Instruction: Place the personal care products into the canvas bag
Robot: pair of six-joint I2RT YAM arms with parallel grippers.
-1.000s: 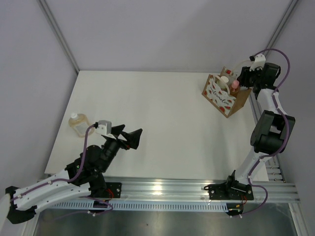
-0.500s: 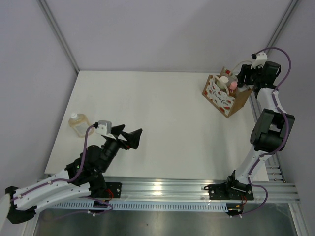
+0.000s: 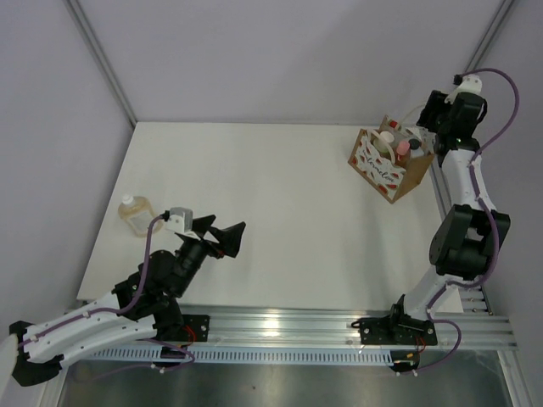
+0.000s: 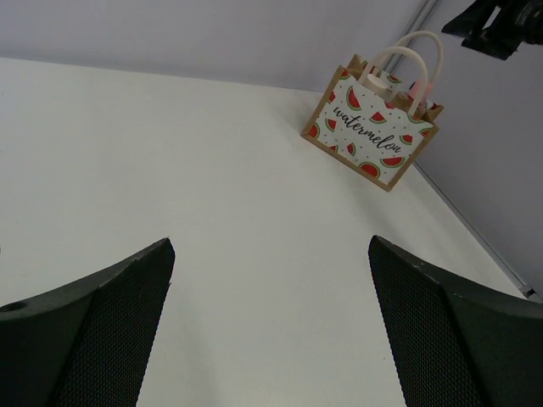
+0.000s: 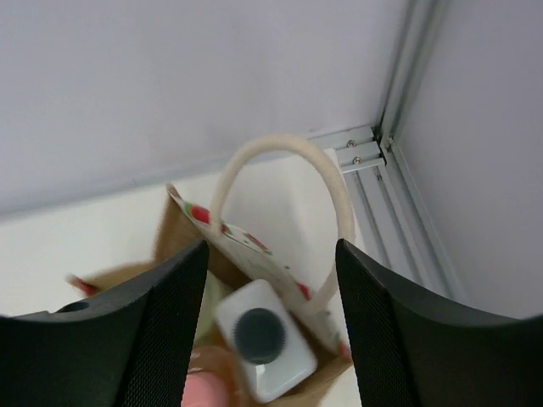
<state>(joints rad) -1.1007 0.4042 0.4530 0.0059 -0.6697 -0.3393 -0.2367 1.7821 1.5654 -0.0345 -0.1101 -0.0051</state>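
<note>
Over the near left part of the counter, the left gripper hangs with its jaws wide apart and empty. The amber flask stands upright by the left edge, not yet packed. In the far right corner, the canvas bag holds the white bottle. The right gripper is above it, jaws apart, holding nothing. I think it should rise straight up, clear of the rope handle.

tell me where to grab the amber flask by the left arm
Take the amber flask across its wide body, below the white cap, the left gripper coming from above: it seems to stand upright and squat, its cap small.
</note>
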